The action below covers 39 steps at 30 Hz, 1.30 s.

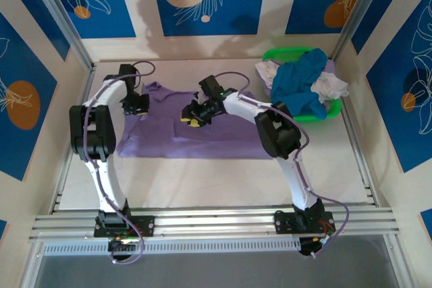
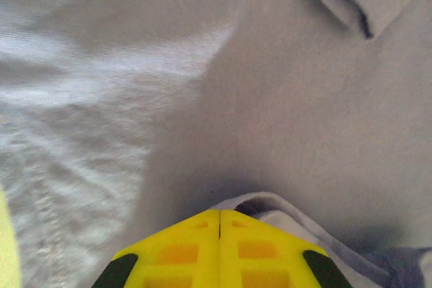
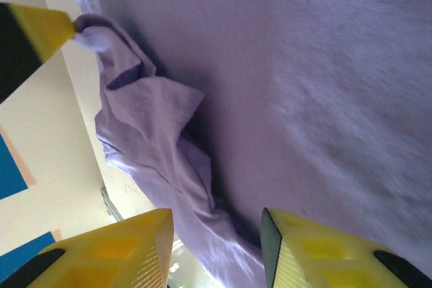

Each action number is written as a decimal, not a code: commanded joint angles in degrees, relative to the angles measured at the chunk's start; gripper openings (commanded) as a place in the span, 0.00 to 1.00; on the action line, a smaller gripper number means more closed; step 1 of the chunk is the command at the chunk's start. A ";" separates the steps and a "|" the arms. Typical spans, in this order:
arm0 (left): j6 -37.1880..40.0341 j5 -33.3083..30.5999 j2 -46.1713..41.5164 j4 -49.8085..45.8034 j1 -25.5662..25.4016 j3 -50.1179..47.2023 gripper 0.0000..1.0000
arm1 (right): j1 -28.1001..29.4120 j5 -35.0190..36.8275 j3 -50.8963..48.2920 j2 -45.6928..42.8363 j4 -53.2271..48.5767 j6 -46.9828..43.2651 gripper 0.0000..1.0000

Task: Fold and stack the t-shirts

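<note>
The purple shirt (image 1: 202, 141) lies flat across the table (image 1: 223, 180), long side left to right; the left claw (image 1: 138, 104) pinches its far-left corner (cloth bunched there), while the right claw (image 1: 191, 118) hovers spread over its middle.

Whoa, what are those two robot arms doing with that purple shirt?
They are folding a lavender t-shirt that lies spread on the table. The left pincer is shut on a pinch of cloth near the shirt's far left corner. The right pincer is open, with its fingers apart just above a rumpled fold of the same shirt. A teal t-shirt and white t-shirts wait in the green basket.
</note>
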 commanded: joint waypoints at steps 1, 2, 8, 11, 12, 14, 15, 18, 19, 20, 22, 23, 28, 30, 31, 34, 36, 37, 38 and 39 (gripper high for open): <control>-0.75 1.85 -4.13 1.90 1.91 -1.06 0.00 | 1.28 -4.10 5.03 3.20 1.15 2.79 0.41; -0.64 2.03 -4.34 1.76 2.17 -1.11 0.00 | 1.43 -4.61 5.76 3.88 1.62 3.52 0.41; -0.06 3.10 -5.11 1.28 3.05 -2.56 0.00 | 2.08 -7.16 8.32 8.41 7.24 7.36 0.41; -0.05 3.46 -5.57 1.41 3.20 -3.29 0.00 | 2.09 -7.63 9.30 9.97 9.17 8.55 0.41; -0.06 3.65 -5.70 1.40 3.28 -3.35 0.00 | 2.01 -7.91 9.72 10.60 9.71 9.10 0.41; -0.01 3.97 -5.82 1.41 3.29 -3.41 0.00 | 2.05 -8.05 10.58 11.57 9.97 9.34 0.41; -0.05 4.01 -5.75 1.41 3.29 -3.36 0.00 | 2.09 -8.12 10.81 11.91 10.25 9.25 0.41; 0.07 4.18 -5.76 1.40 3.33 -3.35 0.00 | 2.18 -8.75 10.42 12.43 13.32 9.46 0.41; 0.05 4.19 -5.84 1.37 3.35 -3.29 0.00 | 2.18 -9.04 10.07 12.50 14.92 9.81 0.40; 0.02 4.15 -5.90 1.31 3.45 -3.31 0.00 | 2.10 -9.24 9.88 12.60 16.03 10.15 0.39; -0.06 3.84 -6.01 1.34 3.50 -3.33 0.00 | 2.03 -9.33 9.72 12.80 17.87 10.68 0.34; -0.06 3.79 -6.05 1.31 3.63 -3.35 0.00 | 1.90 -9.08 9.76 12.88 17.99 10.79 0.33; -0.32 3.76 -6.05 1.50 4.25 -3.18 0.00 | 1.65 -8.76 10.07 13.07 19.37 11.37 0.05; -0.41 3.67 -6.05 1.76 4.30 -3.10 0.00 | 1.65 -8.22 9.69 12.59 19.70 11.02 0.00; -0.53 3.43 -5.99 1.87 4.43 -2.93 0.00 | 1.70 -7.69 9.12 12.14 20.09 10.84 0.00; -1.26 2.87 -5.58 2.26 4.60 -2.41 0.00 | 1.74 -5.08 6.69 10.30 21.42 10.43 0.00; -1.67 2.62 -5.31 2.70 4.69 -2.22 0.00 | 1.82 -3.14 4.87 8.95 22.69 9.94 0.00; -1.92 2.61 -5.16 2.95 4.69 -2.13 0.00 | 1.91 -1.67 4.06 8.16 22.71 9.64 0.00; -2.11 2.65 -4.99 3.08 4.65 -1.92 0.00 | 1.92 -0.51 3.53 7.61 22.17 9.32 0.00; -2.25 2.90 -4.67 3.17 4.66 -1.70 0.00 | 1.92 0.86 2.98 7.00 21.52 9.25 0.00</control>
